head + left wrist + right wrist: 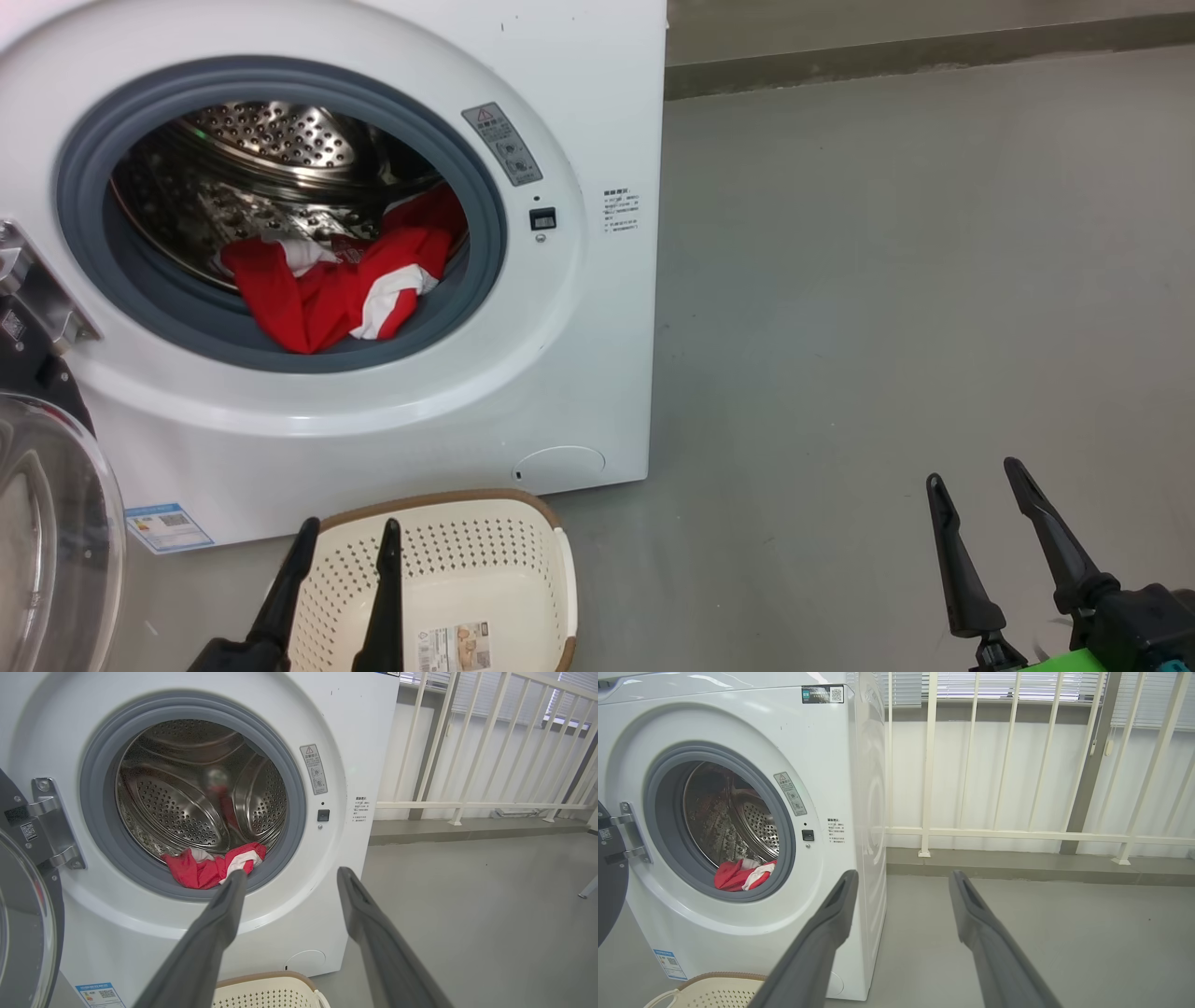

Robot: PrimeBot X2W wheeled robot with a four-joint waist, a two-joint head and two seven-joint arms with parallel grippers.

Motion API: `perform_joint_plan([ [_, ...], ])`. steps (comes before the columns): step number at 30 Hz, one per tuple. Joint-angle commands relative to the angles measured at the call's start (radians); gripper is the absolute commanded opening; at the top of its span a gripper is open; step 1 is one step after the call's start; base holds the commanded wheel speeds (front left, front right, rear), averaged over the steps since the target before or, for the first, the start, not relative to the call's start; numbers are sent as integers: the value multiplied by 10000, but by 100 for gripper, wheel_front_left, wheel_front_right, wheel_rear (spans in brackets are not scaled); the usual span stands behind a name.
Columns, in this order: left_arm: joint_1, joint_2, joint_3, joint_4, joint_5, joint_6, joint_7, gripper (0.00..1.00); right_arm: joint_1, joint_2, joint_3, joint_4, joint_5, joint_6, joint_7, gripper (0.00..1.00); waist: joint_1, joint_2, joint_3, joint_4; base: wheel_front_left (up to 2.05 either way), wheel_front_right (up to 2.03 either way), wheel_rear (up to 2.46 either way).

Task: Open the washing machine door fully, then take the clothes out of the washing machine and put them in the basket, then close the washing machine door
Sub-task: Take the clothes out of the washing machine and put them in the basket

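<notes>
Inside the drum [271, 140], clothes [327, 289], perhaps two.

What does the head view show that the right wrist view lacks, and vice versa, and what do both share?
Head view adds: the paper label in the basket and the glass of the washing machine door. Right wrist view adds: a white railing and blinds. Both: the washing machine, red clothes in its drum, basket, open right pincer.
</notes>
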Motion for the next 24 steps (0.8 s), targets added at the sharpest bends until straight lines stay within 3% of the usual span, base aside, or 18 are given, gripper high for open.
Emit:
perform_joint_plan([
  [1, -335, 75, 296, -259, 66, 80, -8, 100, -333, -137, 233, -227, 72, 63, -64, 100, 0, 0, 1, 3, 0, 0, 0],
  [12, -504, 93, 218, -48, 147, 267, -13, 100, -350, -137, 330, -295, 20, 63, -65, 100, 0, 0, 307, 127, 0, 0, 0],
  [24, -1852, -6, 128, 357, 128, 303, -217, 100, -829, -137, 381, -530, -147, 63, -65, 100, 0, 0, 1683, 434, 0, 0, 0],
])
